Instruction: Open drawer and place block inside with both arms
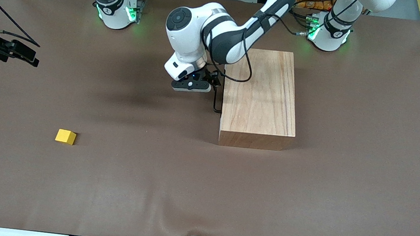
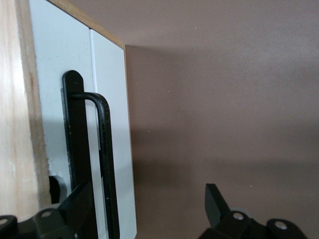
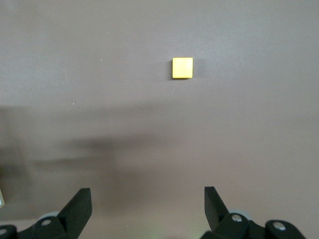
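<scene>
Reaching across from its base, the left arm's black two-finger gripper sits high beside the side face of the large plain wooden box that is turned toward the right arm's end of the table. Its fingers stand spread — one lies at the black U-shaped bar handle, the other well apart over bare table. The handle is a thin round bar on a smooth white front panel; the drawer is shut, its panel flush within the pale, straight-grained wood of the box.

The right arm's black gripper hangs in the air over the right arm's end of the table, waiting. Its fingers are likewise spread, holding nothing.

The small bright yellow cube — the block — rests flat on the brown matte table cover, nearer to the front camera than the box and well apart from it, toward the right arm's end. It shows ahead of the right wrist camera, with only bare cover around it. The cover is faintly wrinkled near the front edge. Green light glows at both white arm bases.
</scene>
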You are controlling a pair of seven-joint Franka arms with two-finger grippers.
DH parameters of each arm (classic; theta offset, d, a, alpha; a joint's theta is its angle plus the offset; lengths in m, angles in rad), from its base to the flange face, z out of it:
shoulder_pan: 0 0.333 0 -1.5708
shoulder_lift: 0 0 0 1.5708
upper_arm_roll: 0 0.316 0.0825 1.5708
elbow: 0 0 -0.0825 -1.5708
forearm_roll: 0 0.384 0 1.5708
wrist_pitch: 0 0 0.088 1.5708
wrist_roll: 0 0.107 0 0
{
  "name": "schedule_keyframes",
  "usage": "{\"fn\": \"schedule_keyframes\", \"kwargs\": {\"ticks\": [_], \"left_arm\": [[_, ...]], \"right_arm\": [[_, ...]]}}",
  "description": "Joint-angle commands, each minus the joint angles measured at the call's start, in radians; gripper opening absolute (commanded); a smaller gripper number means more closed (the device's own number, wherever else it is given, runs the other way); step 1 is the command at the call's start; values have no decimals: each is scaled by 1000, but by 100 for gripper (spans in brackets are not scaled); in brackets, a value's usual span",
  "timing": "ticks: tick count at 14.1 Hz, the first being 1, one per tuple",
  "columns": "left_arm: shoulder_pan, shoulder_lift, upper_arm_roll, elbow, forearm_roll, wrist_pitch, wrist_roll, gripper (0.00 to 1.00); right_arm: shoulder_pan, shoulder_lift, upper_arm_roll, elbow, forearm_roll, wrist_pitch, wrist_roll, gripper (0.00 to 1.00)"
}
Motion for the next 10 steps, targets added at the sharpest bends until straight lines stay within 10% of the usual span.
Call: {"fn": "schedule_keyframes", "kwargs": {"ticks": [1,10], "left_arm": [[-11,28,13,33,24,-9,8,100],[-87,58,18,26,151,-68,4,100]], "right_arm": [[-23,16,4,-9,-3,24,-3,100],[-20,13,3,66,-7,-66,-3,100]]}}
